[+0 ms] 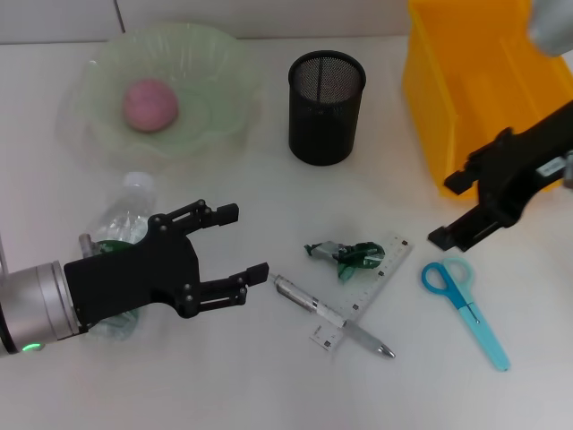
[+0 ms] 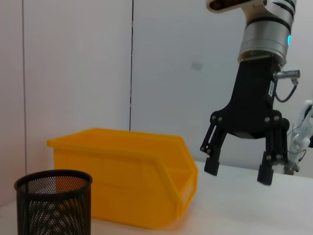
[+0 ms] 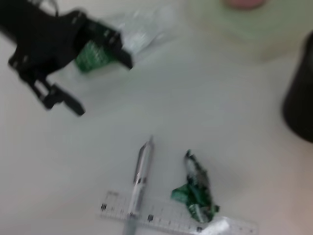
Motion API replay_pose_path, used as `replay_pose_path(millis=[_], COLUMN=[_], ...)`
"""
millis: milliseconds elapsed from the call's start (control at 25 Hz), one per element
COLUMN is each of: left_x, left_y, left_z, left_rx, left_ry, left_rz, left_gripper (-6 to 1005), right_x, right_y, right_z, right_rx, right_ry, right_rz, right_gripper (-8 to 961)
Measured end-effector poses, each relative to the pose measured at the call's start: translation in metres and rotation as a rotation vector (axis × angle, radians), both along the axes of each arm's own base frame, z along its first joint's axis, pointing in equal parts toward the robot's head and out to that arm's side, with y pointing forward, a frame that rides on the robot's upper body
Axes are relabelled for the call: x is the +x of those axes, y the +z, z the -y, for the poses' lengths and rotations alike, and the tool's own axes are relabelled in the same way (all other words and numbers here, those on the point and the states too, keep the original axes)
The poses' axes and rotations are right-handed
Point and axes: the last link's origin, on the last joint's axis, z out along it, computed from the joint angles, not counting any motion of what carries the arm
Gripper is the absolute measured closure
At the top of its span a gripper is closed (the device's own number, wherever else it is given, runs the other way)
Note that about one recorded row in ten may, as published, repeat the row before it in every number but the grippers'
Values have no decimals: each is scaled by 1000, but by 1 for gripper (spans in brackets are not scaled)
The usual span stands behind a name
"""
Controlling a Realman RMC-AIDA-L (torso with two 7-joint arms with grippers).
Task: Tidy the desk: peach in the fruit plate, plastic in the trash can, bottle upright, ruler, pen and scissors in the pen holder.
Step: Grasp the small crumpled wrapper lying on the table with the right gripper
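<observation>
Desk surface point(image 1: 224, 376) is plain white, and behind it we see pale wall panels point(image 2: 73, 63) with a dark vertical seam in the left wrist view.

Main clutter sits front and centre. We've got the pen point(image 1: 331, 315) lying flat, long axis running diagonally, tip pointing toward the front right, and it crosses over the clear ruler point(image 1: 369, 288), which slants the other way. The crumpled green plastic point(image 1: 347, 255) lies on the ruler's far end, touching it. Right of those, the blue scissors point(image 1: 464, 307) lie flat, handles toward the back, blades pointing front-right. The bottle point(image 1: 121, 224) is on its side at the left, mostly hidden under our left arm; the cap end seems to point to the back.

Containers: the pale green fruit plate point(image 1: 224, 98) at the back left holds the pink peach point(image 1: 149, 105). The black mesh pen holder point(image 1: 326, 107) stands upright at the back centre, and we can't see anything in it. The yellow trash can point(image 1: 448, 116) sits at the back right; what we see of its inside looks bare.

Our left gripper point(image 1: 237, 244) hovers above the desk just right of the bottle, fingers spread wide, gripping nothing. Our right gripper point(image 1: 452, 210) hangs in front of the trash can, above the scissors, also spread apart and carrying nothing.
</observation>
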Motion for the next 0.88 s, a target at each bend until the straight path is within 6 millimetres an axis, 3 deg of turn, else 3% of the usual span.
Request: replay_pose_path(millis=[40, 440, 880], left_x=[0, -2, -3], left_y=[0, -2, -1], left_z=[0, 1, 0], left_rx=[0, -4, -3], left_ry=[0, 17, 16], left_rz=[0, -7, -9], left_gripper=[166, 166, 166], right_x=[-7, -13, -10], right_y=[-15, -73, -99], right_z=[-2, -16, -20], right_rx=[-28, -23, -22], right_ry=[33, 56, 18], right_rz=[36, 154, 133], right_gripper=[123, 125, 128])
